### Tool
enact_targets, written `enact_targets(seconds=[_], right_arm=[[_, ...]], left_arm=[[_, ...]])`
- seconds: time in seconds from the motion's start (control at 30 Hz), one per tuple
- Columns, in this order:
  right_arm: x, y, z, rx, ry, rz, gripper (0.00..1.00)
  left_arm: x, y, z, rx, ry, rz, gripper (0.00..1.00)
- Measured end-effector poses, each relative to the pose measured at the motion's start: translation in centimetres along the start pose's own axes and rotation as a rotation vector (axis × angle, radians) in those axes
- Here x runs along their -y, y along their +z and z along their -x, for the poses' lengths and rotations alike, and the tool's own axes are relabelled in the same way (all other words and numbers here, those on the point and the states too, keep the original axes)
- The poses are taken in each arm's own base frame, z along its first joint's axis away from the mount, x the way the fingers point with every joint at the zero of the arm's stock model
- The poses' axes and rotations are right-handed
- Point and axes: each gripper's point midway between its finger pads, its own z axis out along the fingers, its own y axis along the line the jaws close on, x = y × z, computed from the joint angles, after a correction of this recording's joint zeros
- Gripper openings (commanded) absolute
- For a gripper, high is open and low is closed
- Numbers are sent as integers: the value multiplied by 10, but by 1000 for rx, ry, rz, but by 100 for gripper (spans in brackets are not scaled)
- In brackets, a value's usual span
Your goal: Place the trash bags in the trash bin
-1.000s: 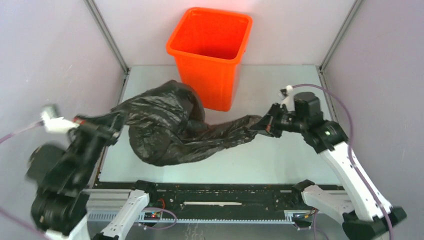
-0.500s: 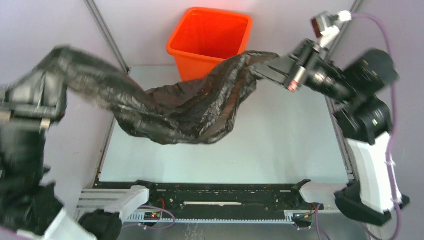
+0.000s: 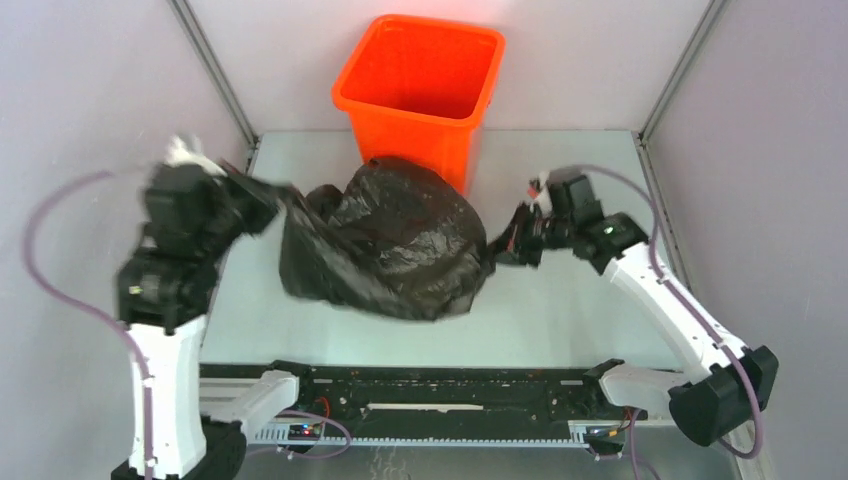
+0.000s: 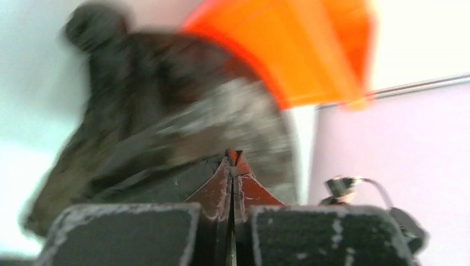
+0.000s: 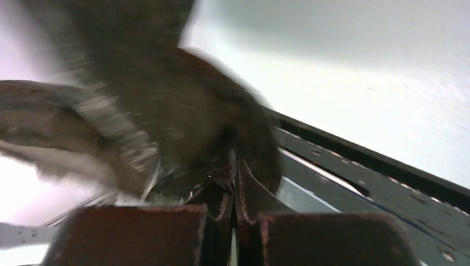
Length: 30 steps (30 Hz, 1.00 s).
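The black trash bag is bunched into a puffed lump held above the table just in front of the orange trash bin, which stands upright at the back. My left gripper is shut on the bag's left edge; the left wrist view, blurred, shows the bag past the closed tips, with the bin behind it. My right gripper is shut on the bag's right edge; its wrist view shows blurred black film running into the closed tips.
Grey cell walls with metal corner posts close in the table on three sides. A black rail runs along the near edge. The right arm's cable loops above its wrist.
Both arms came down from a high lift, the bag stretched between them. The grippers moved closer together, and the bag went from a long stretched band to a bunched lump by the bin.
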Motion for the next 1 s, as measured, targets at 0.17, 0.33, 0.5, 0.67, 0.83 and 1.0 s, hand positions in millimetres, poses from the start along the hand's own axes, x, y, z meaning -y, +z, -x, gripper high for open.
enact_targets(seconds=[0.17,0.33,0.5,0.67,0.83,1.0], right_arm=[[-188,-102,41,206,-279,406,0],[-337,-262,-41,348,-688,985,0],[-280,-255,-63,360,-627,947,0],[-120,-48,-24,125,-243,381,0],[-29,21,-37,-50,-40,45,0],[-166,-66,-24,77,-236,390,0]], left_arm=[[162,-115,125,333,32,-492,0],[207,-292,149,622,-9,-1007,0],[126,-298,108,666,-16,-850,0],[30,-110,50,378,50,-306,0],[-13,-49,13,130,124,-35,0],[104,-201,118,530,147,-428,0]])
